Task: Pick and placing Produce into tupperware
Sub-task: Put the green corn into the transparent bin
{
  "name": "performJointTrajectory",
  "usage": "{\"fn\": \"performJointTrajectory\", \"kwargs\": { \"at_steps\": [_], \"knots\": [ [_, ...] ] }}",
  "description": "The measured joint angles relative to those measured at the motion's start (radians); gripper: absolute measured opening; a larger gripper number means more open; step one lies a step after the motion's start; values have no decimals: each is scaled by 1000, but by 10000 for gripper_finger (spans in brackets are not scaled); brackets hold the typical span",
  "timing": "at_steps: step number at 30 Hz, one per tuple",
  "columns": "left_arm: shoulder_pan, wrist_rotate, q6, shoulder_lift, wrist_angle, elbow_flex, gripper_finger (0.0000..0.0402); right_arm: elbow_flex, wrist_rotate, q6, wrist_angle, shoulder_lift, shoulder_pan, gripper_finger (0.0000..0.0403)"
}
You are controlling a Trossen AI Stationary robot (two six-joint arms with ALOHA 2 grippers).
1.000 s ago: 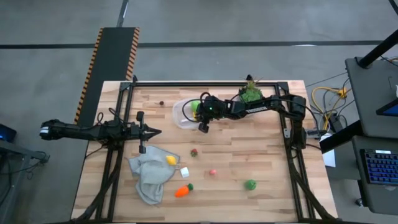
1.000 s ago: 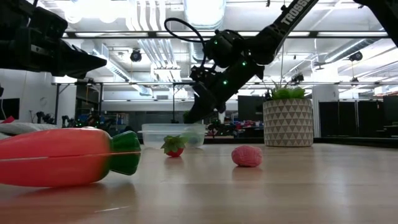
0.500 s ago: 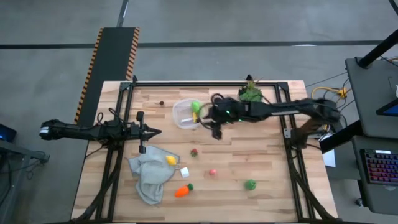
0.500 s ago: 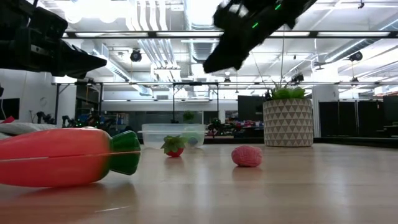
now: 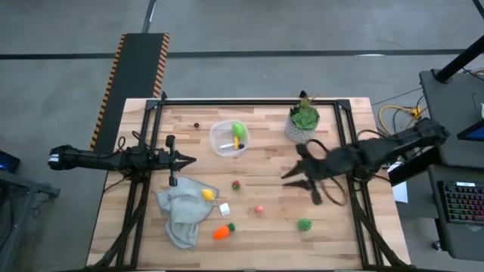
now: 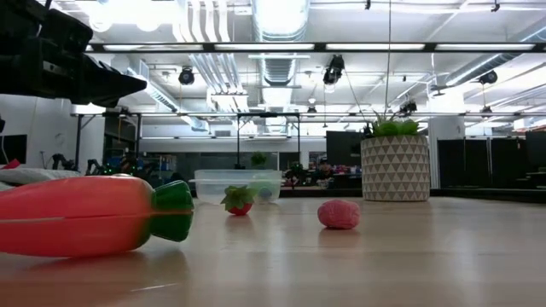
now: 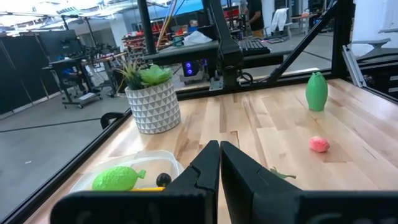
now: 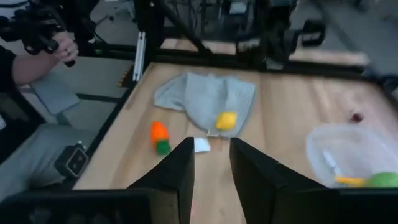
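- The light wooden table carries everything here.
- The crumpled grey cloth lies at its front left, the yellow lemon on it.
- The right gripper hangs over the table's right half, fingers parted and empty.
- The left gripper waits at the left edge, fingers pressed together.
- The clear roundish plastic tupperware holds a light green piece.
- The orange carrot with green top, green piece, pink piece and red strawberry lie loose.
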Motion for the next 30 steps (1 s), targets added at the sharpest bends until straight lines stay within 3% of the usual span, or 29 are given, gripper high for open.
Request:
{"fn": "performJointTrajectory", "kwargs": {
  "at_steps": [4,11,16,19,26,30],
  "knots": [
    [0,-2,1,0,3,0,0,-20,102,-39,-1,-44,94,90],
    [0,-2,1,0,5,0,0,-5,71,-125,6,-61,128,84],
    [0,-2,1,0,5,0,0,-14,63,-41,-123,-114,140,96],
    [0,-2,1,0,5,0,0,-89,59,24,-143,-184,170,112],
    [0,-23,2,2,19,0,0,-384,52,105,57,-361,232,153],
    [0,-53,3,1,30,0,0,-528,-116,105,233,-394,273,197]
  ]
}}
